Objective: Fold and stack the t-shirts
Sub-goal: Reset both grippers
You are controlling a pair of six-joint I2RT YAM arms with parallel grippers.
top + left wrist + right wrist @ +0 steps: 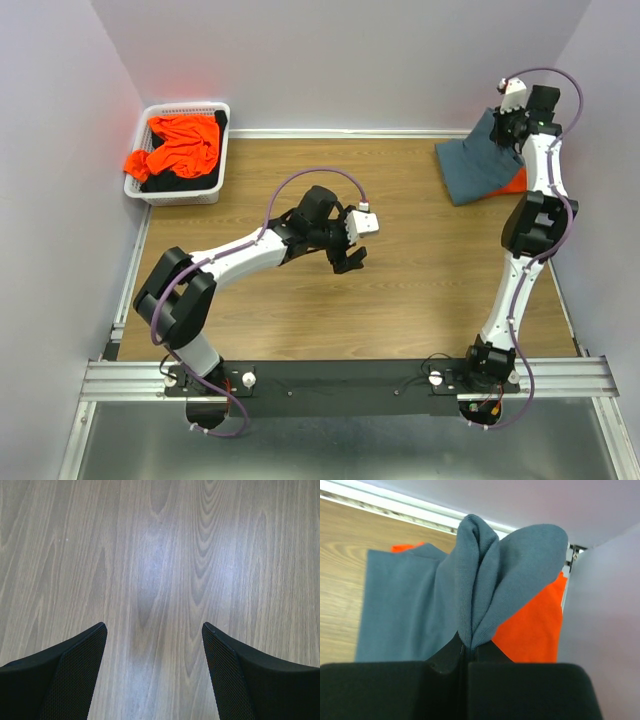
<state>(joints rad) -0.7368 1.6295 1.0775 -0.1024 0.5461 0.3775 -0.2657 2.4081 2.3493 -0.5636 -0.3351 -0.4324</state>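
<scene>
A slate blue-grey t-shirt [478,166] lies folded at the table's far right, on top of an orange t-shirt [516,182] whose edge peeks out beneath. My right gripper [508,128] is shut on a pinched fold of the blue-grey t-shirt [475,595], lifting that part off the orange t-shirt [535,625]. Another orange t-shirt [178,146] is crumpled in the white basket [222,150] at the far left. My left gripper [347,260] hovers open over the bare wood mid-table, its fingertips [95,640] wide apart with nothing between them.
The white slotted basket also holds something dark under the orange cloth. Grey walls close in the table on the left, back and right; the right gripper is close to the back right corner. A metal rail runs along the near edge.
</scene>
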